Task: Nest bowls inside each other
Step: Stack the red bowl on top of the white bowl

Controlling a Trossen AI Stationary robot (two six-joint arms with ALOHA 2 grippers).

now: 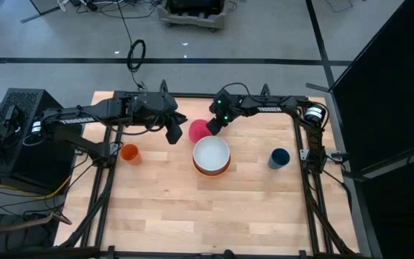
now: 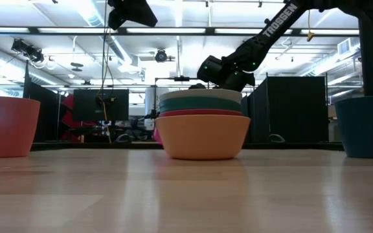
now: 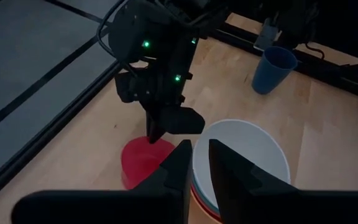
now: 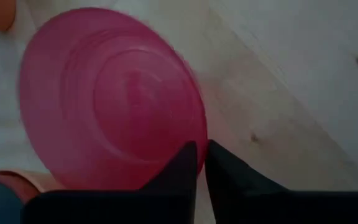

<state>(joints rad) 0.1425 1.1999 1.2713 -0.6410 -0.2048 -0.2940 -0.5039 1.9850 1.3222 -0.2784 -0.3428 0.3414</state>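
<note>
From above, the right gripper (image 1: 213, 126) sits at the pink bowl (image 1: 199, 130), just behind a stack topped by the white bowl (image 1: 211, 153); the left gripper (image 1: 173, 134) hovers beside it, fingers nearly together, empty. At worktop level, four bowls are nested. The right wrist shows narrowly parted fingers (image 4: 180, 163) at the pink rim, grip unclear.

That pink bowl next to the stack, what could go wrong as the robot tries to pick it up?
The right gripper has only the thin rim of the pink bowl between its fingers, so the bowl might slip or tip when lifted. The bowl sits close against the stack topped by the white bowl, so a tug could nudge the stack. The left gripper hovers close by, slightly open; the arms could bump.
</note>
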